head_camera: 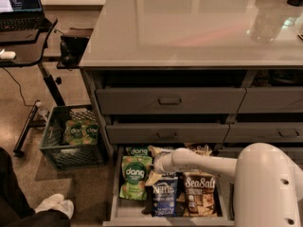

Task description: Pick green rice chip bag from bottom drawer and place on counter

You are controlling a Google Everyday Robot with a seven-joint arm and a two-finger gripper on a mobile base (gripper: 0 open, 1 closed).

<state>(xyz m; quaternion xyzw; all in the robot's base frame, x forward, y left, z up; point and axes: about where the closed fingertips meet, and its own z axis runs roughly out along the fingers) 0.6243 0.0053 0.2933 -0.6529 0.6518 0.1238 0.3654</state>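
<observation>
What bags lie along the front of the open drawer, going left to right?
green rice chip bag → blue Kettle bag → brown Sea Salt bag. The end effector is by the first bag's upper right corner.

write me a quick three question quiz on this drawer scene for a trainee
1. True or false: the green rice chip bag lies in the bottom drawer, not on the counter.
2. The gripper is over: A) the bottom drawer, B) the counter, C) neither.
3. Fill in: the brown bag beside the blue Kettle bag reads Sea ____.
Key: 1 true; 2 A, beside the green bag; 3 Salt.
</observation>
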